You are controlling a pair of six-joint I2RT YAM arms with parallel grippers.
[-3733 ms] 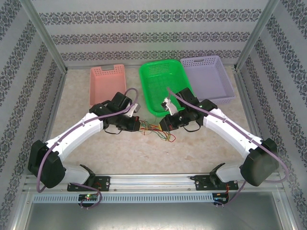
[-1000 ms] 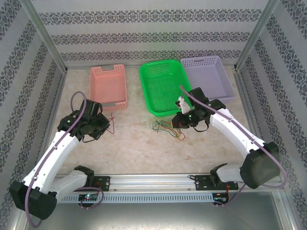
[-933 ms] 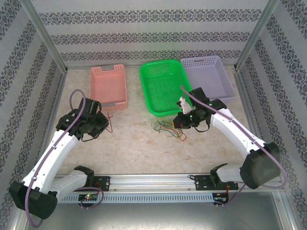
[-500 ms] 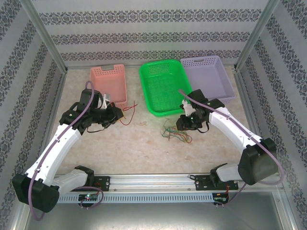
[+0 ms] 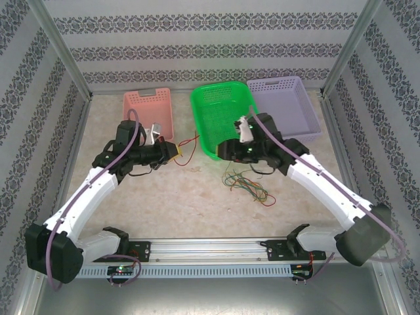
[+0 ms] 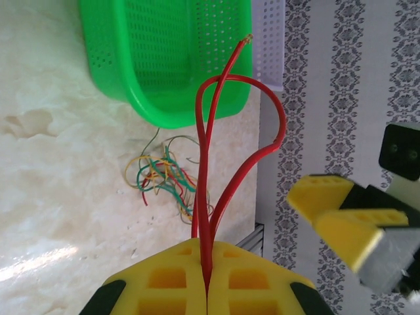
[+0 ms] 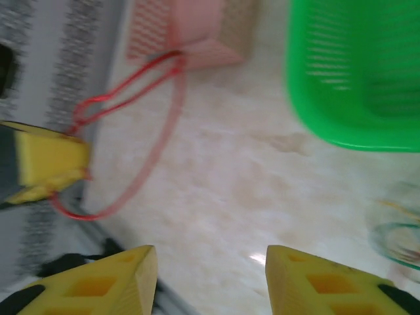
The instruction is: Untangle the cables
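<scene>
Nearest, the loose bundle (image 5: pixel 245 184) of green, yellow and orange cables lies on the table (image 5: pixel 170 210), just in front of the green basket (image 5: pixel 220 115) and below the right arm's wrist. A little farther back, the left gripper (image 5: pixel 172 151) has its yellow pads pressed together on the red cable (image 5: pixel 190 146). In the left wrist view the wire runs up out of the closed pads as a doubled loop, with one bare end free. It lies well apart from the bundle, so this strand looks separated. The right gripper (image 5: pixel 226 149) faces it with fingers about half open and nothing between them.

The step in hand is probably to straighten or hand over the red cable. To do that well, the right gripper should close on the free loop near its end, not near the left pads. The arms should then draw apart slowly, since so thin a wire can slip or spring back. The wire should stay clear of the bundle so it does not snag again. At the back stand the pink basket (image 5: pixel 147 115) and the purple basket (image 5: pixel 282 105).
</scene>
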